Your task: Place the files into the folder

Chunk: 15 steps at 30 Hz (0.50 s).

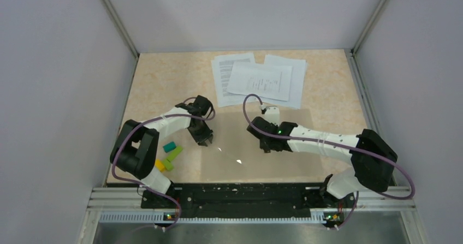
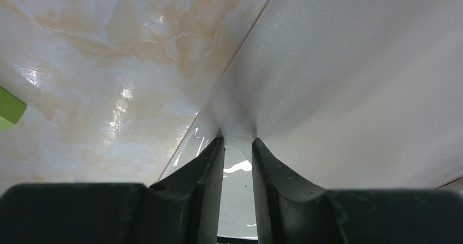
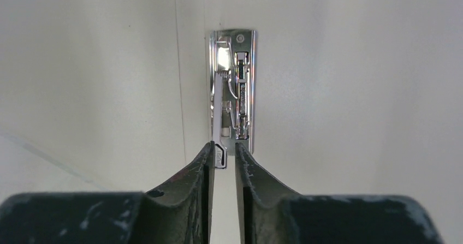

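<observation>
Top view looks steeply down from behind the arm bases over the whole bench (image 1: 164,75). Wrist views sit close, facing past left tool (image 2: 238,143) and right tool (image 3: 224,147) onto the folder (image 1: 229,129) all three share

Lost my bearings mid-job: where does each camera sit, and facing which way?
Top external: above, behind the robot, looking down at files, folder; left arm, right arm show.
Left wrist: on that arm, looking past the left end effector at the folder's edge.
Right wrist: looking past the right end effector at the metal clip.
Shared: all show the folder.
</observation>
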Each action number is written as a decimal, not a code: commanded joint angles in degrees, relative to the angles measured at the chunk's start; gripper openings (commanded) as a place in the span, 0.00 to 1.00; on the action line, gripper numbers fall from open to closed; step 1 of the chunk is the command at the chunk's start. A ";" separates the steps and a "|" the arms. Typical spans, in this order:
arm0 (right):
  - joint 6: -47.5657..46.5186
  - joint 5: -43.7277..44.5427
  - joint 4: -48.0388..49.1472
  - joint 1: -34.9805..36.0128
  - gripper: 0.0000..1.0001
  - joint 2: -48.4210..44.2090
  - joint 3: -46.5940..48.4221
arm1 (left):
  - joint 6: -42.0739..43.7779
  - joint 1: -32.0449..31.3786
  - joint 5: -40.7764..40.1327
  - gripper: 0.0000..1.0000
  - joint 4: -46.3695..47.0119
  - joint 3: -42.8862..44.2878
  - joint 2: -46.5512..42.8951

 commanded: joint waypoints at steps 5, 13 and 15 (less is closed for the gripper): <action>-8.44 -5.60 -0.21 -6.40 0.34 -6.19 4.53 | 4.82 0.72 -7.32 0.33 -2.35 0.03 1.45; -9.06 -17.96 6.94 -16.01 0.34 -14.13 -3.99 | 9.77 0.65 -4.86 0.36 -2.52 4.75 -1.30; -8.96 -20.18 7.09 -16.79 0.22 -14.76 -6.33 | 11.43 0.62 -3.59 0.38 -2.53 6.68 -2.42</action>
